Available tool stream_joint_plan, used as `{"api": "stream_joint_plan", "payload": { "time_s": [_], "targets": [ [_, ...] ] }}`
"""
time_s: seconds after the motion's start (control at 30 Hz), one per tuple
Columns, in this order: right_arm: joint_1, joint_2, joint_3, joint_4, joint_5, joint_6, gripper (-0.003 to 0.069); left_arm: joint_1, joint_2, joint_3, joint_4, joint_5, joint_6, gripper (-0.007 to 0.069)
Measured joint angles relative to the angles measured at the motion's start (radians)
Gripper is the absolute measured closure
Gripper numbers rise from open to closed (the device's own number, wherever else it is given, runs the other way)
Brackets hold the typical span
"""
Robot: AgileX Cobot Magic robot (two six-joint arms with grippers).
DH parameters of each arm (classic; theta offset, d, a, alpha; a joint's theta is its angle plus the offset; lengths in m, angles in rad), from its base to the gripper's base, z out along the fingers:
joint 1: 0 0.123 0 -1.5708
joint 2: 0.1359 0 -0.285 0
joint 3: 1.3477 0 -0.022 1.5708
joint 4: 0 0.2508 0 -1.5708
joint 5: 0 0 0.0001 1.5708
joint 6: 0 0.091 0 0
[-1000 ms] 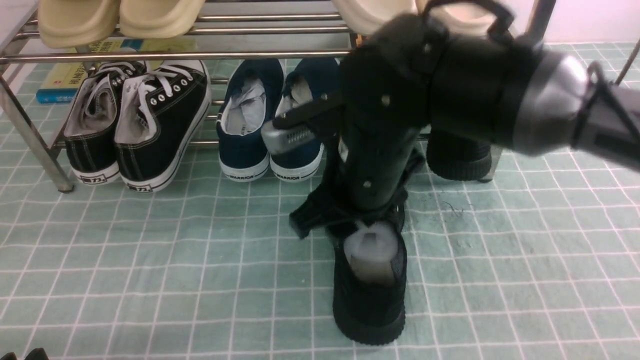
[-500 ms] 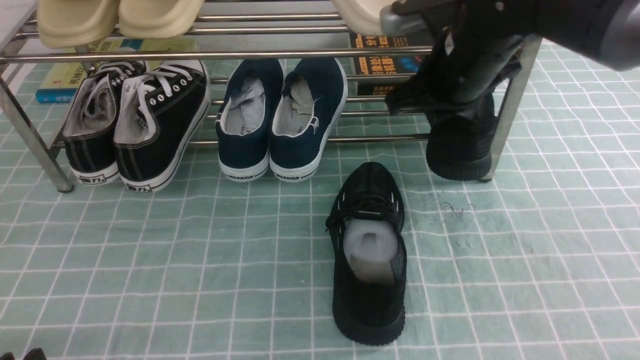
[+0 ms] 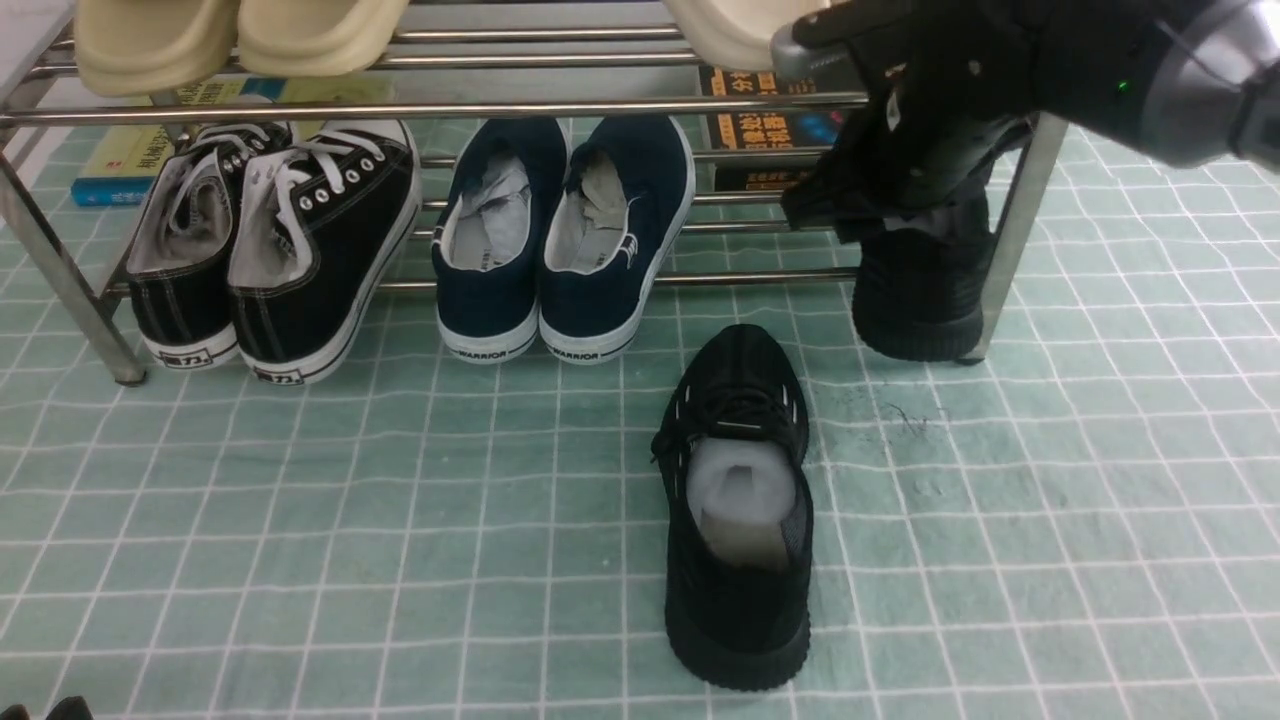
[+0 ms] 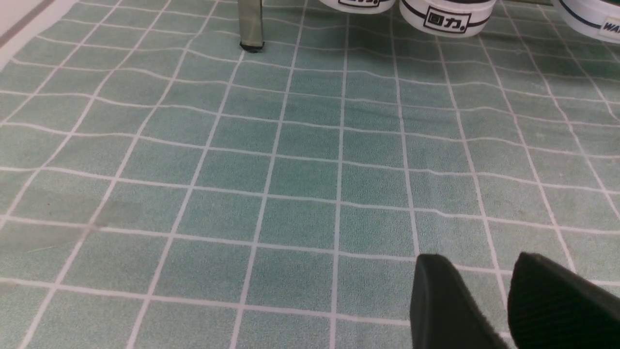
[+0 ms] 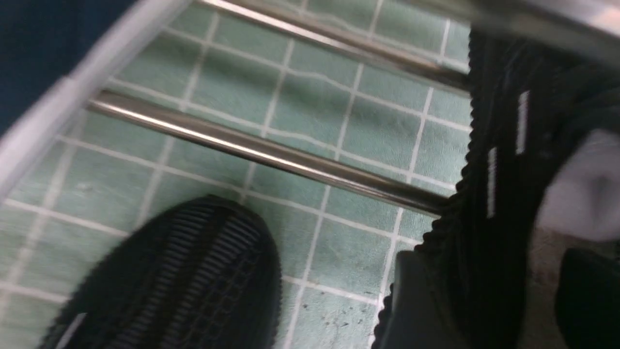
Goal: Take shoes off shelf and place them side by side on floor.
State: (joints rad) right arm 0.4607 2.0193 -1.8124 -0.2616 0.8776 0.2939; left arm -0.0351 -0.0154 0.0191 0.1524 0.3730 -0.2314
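Observation:
One black mesh shoe lies on the green floor, toe toward the shelf, white paper showing inside. Its toe also shows in the right wrist view. The other black shoe rests on the shelf's lower bars at the far right, heel hanging over the front bar. My right gripper is down over it, open. One of its fingers is outside the shoe's side wall and the other is inside, on the paper. My left gripper hovers low over bare floor, slightly open and holding nothing.
Black canvas sneakers and navy slip-ons fill the lower tier to the left. Beige slippers sit on the upper tier. Books lie behind the shelf. The shelf's right leg stands beside the shoe under my right gripper.
My right arm left the shoe on the floor and swung up and right to the shoe on the shelf. Over the last half second it settled slightly lower.

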Motion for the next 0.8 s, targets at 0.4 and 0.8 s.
{"api": "stream_joint_plan", "payload": {
  "time_s": [0.4, 0.8],
  "targets": [
    [0.000, 0.015, 0.000, 0.040, 0.090, -0.007, 0.0656, 0.000, 0.000, 0.000, 0.001, 0.000, 0.000, 0.0383],
    [0.001, -0.320, 0.082, 0.297, 0.372, -0.225, 0.0657, 0.000, 0.000, 0.000, 0.003, 0.000, 0.000, 0.0383]
  ]
}}
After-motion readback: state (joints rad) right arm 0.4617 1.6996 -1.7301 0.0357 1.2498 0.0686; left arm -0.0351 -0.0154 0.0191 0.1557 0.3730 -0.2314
